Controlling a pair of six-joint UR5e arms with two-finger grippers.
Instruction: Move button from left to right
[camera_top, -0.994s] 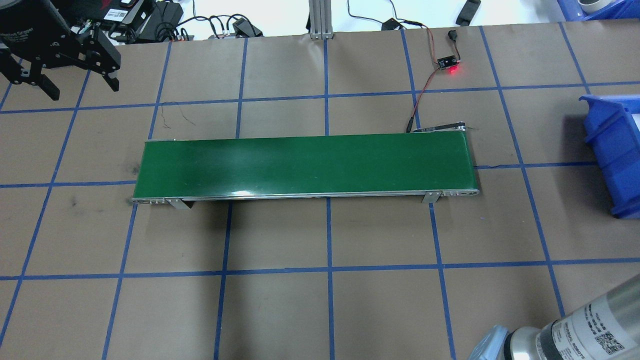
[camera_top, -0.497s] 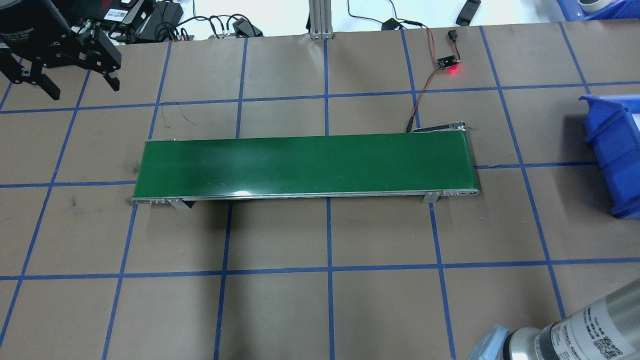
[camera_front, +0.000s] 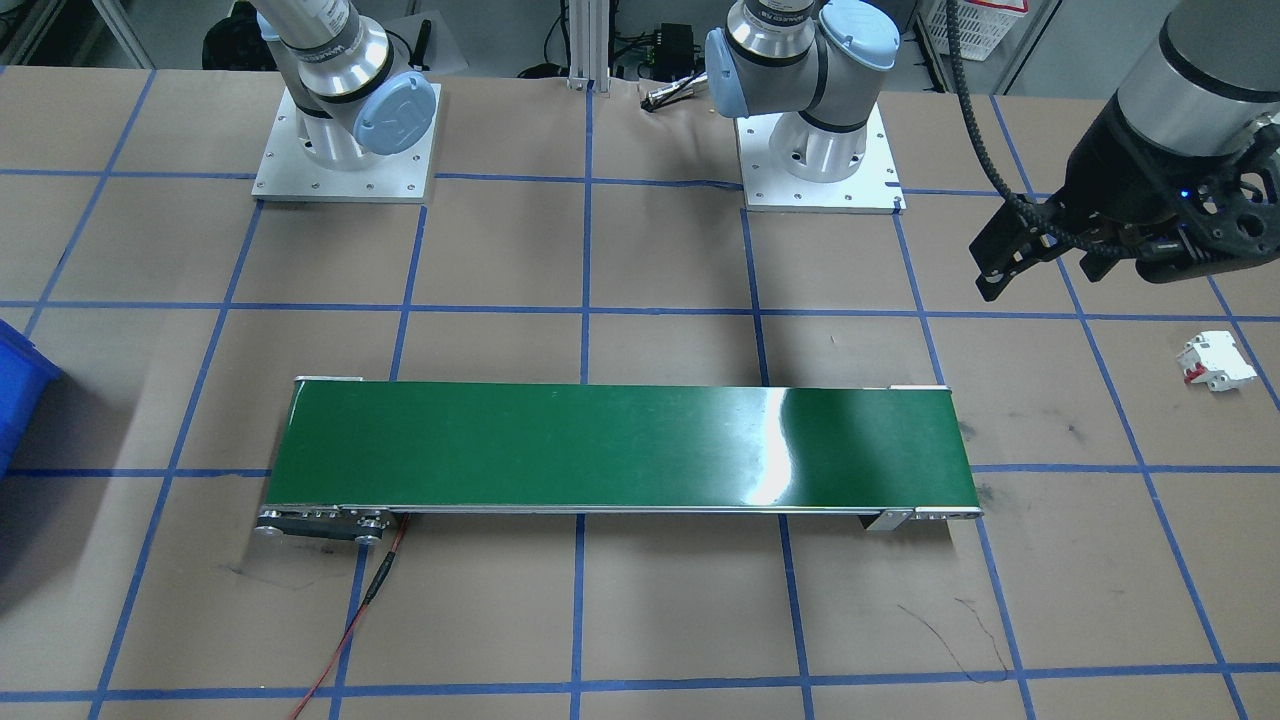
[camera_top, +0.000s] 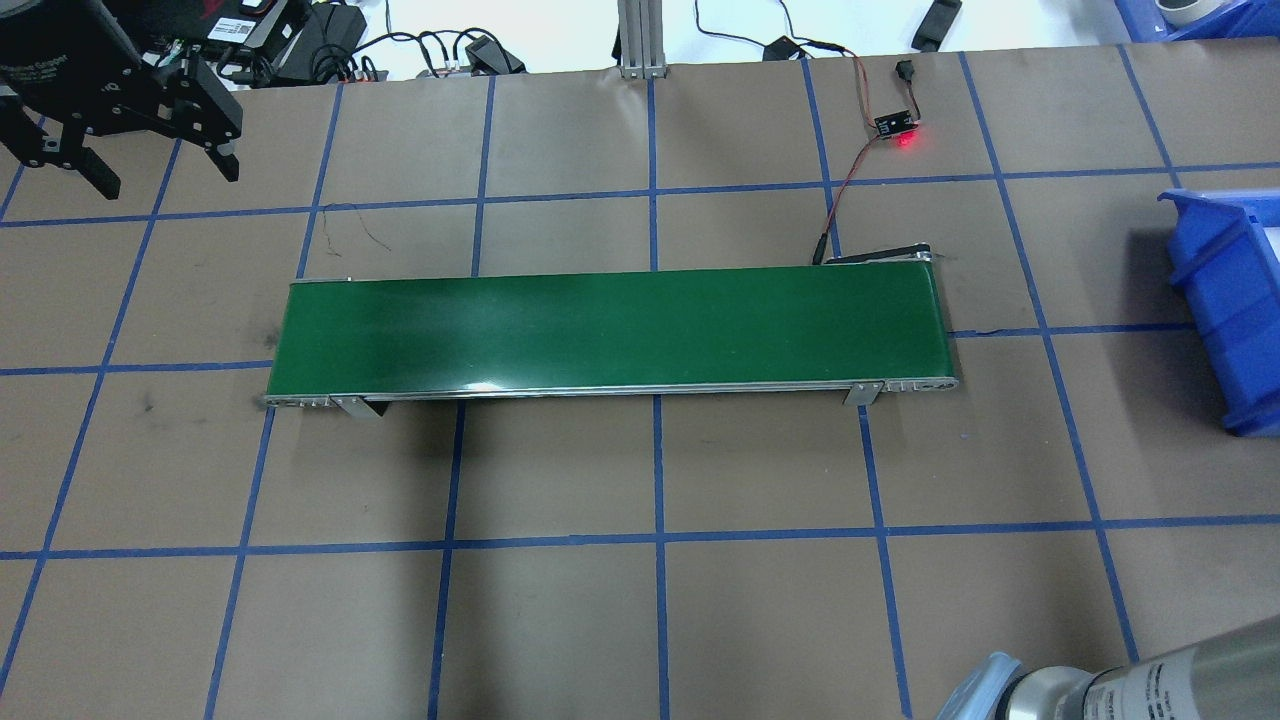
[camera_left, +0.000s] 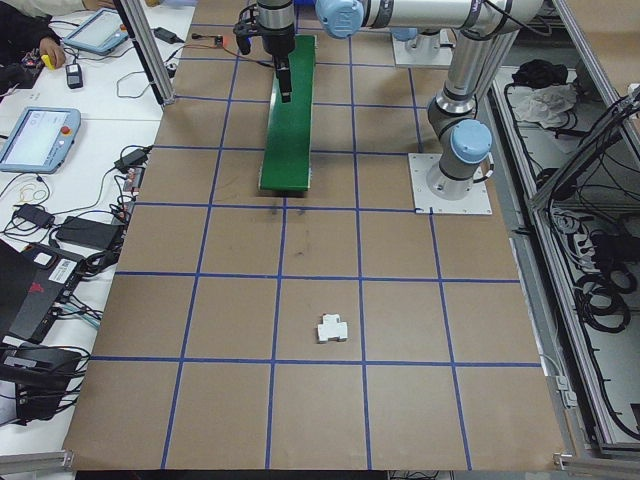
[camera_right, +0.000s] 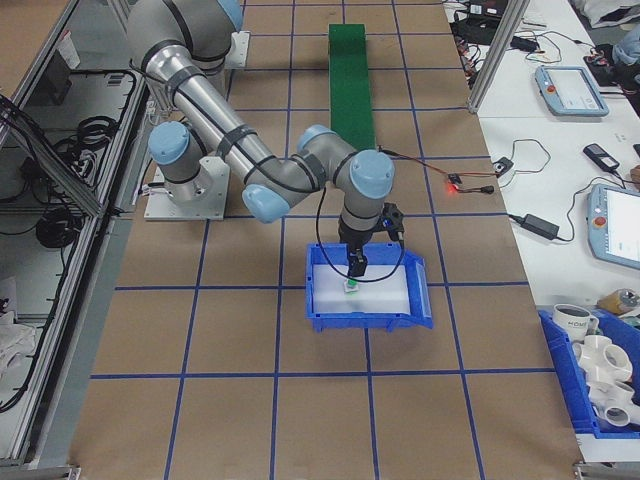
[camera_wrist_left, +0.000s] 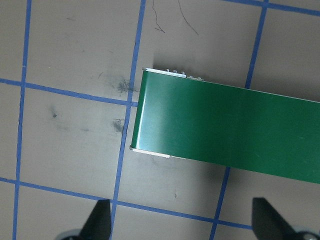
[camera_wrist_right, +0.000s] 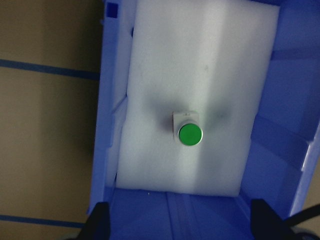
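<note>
button (camera_wrist_right: 189, 131) on white foam in blue bin (camera_wrist_right: 285, 140), right hand (camera_wrist_right: 180, 220) open above

The overhead view is looking forward and down from behind the robot onto the worktop (camera_top: 640, 620), sharing the green conveyor (camera_top: 610, 330) with the front-facing view opposite. Two end cameras are looking along the worktop. The left wrist camera is hanging high above the conveyor's left end; the right wrist camera is peering straight down into the blue bin (camera_wrist_right: 280, 150).
</note>
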